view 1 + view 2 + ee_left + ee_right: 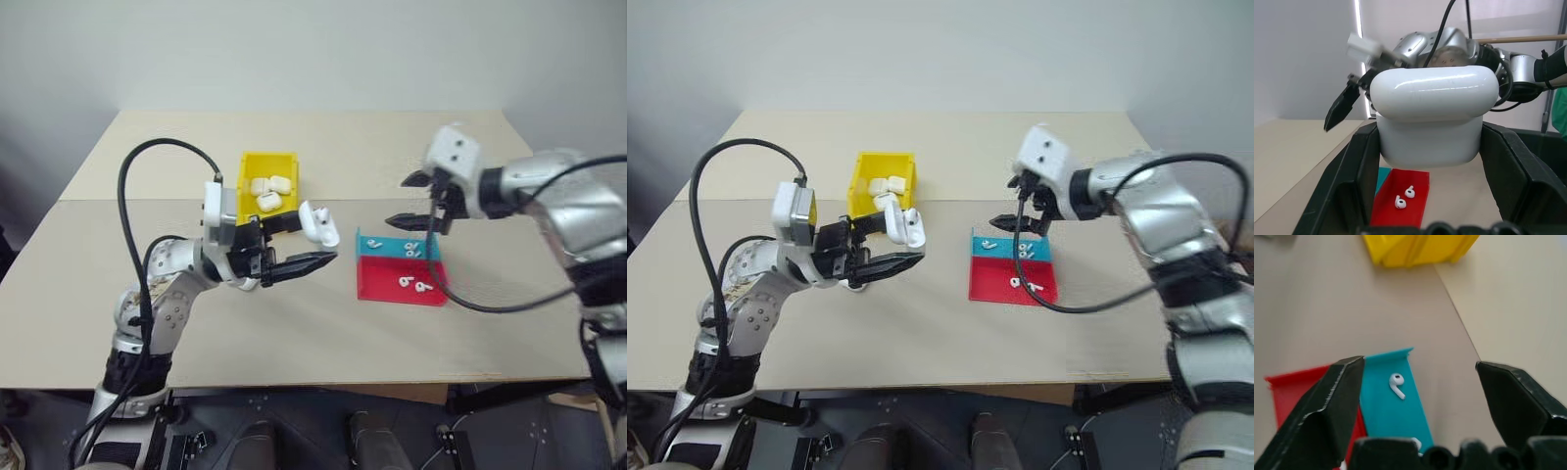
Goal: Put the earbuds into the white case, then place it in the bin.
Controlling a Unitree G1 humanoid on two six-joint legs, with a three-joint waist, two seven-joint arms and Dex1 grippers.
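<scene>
A small glossy white rounded earbud case (1432, 117) sits clamped between the two black fingers of the left tool (294, 250), held up off the pale beige bench (294, 333) just in front of the bright yellow rectangular plastic bin (266, 186). In the left wrist view its lid section lies above the body section with a seam across, and its long axis runs crosswise from one finger to the other; the lid stands open. In the head views the case points up and away from the tool, tilted toward the bin.

The bin stands near the middle of the bench and holds several more white cases (269, 191) piled together.

To the right of the held case lie two shallow trays side by side and touching: a cyan plastic tray (377, 245) farther back and a red plastic tray (377, 284) nearer. Tiny glossy white earbuds with short stems (411, 284) rest on the red tray, and others (1396, 384) on the cyan one; the one plain in the right wrist view lies flat with its stem along the tray's length.

The right tool (419, 201) hangs in the air above the back edge of the cyan tray, its fingers spread wide with nothing between them, aimed downward at the trays.
</scene>
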